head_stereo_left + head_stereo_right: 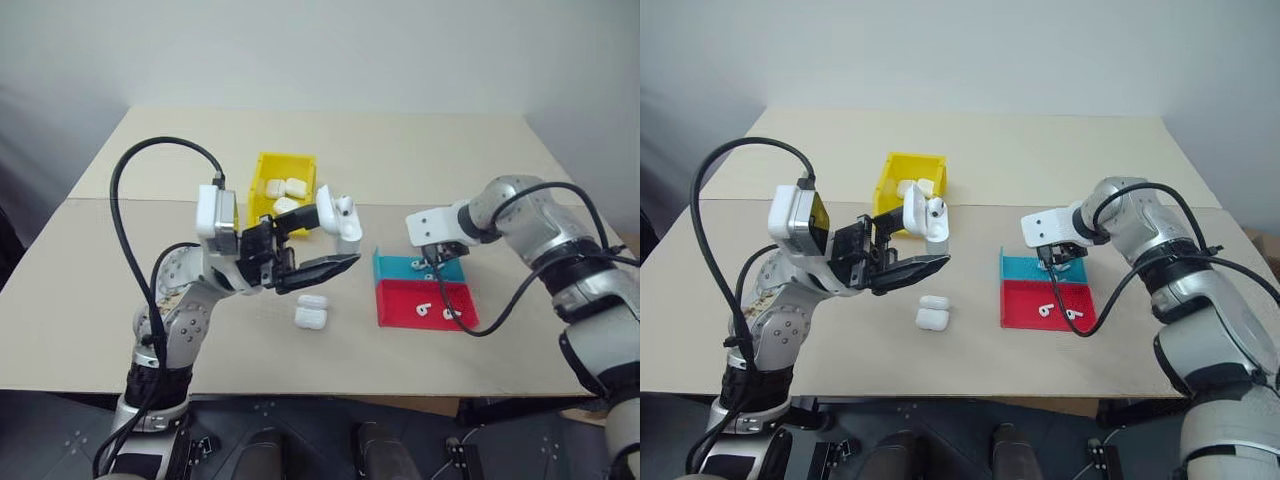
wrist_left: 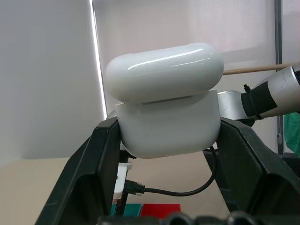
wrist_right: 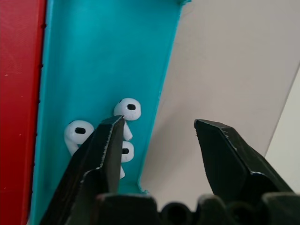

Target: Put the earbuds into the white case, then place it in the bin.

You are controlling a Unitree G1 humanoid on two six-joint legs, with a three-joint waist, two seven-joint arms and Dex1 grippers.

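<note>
My left gripper (image 1: 338,240) is shut on the white case (image 1: 348,230) and holds it in the air above the table's middle. In the left wrist view the case (image 2: 166,124) sits between both fingers with its lid (image 2: 164,70) ajar. My right gripper (image 1: 437,262) hangs open over the teal tray (image 1: 395,268), pointing down. In the right wrist view its fingers (image 3: 105,145) straddle the tray's wall, and three earbuds (image 3: 127,108) lie on the teal floor beside one finger, with nothing between the jaws. The yellow bin (image 1: 285,157) stands behind the held case.
Several white cases (image 1: 285,190) lie inside the bin. More white cases (image 1: 311,312) rest on the table under my left gripper. A red tray (image 1: 400,300) in front of the teal one holds two earbuds (image 1: 423,309). The table's edges are well away from both grippers.
</note>
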